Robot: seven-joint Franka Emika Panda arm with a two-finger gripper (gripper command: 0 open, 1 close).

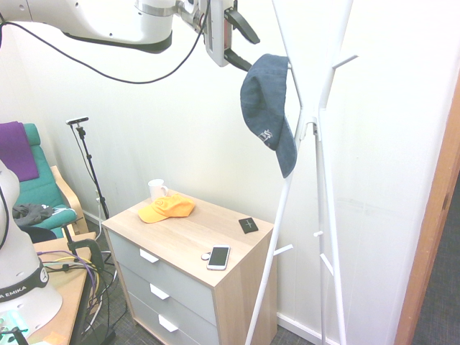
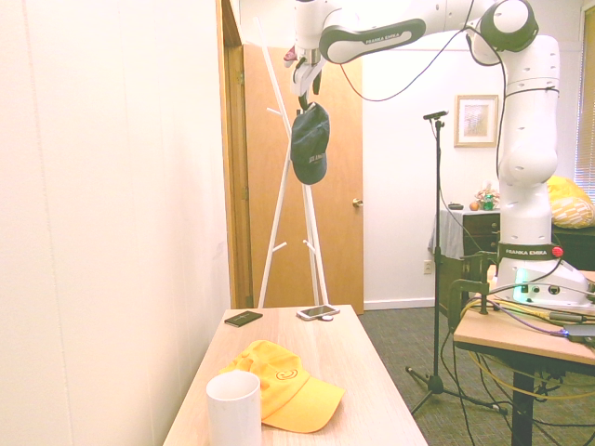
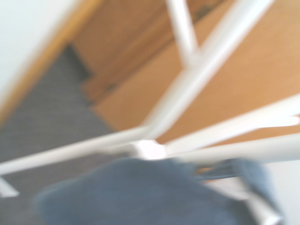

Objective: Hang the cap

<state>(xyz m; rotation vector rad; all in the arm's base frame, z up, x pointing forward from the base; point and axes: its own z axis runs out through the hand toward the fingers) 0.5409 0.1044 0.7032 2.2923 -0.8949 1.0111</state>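
- Cap on rack, brim down, seemingly hung.
- Gripper just above, fingers wide, holding nothing.
- Step: release, probably finished.
- Next: back away without snagging cap.

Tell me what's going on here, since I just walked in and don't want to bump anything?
The robot's gripper is open beside the navy cap, which hangs on the white coat rack, brim down. It looks released. The yellow cap lies on the dresser with a mug.
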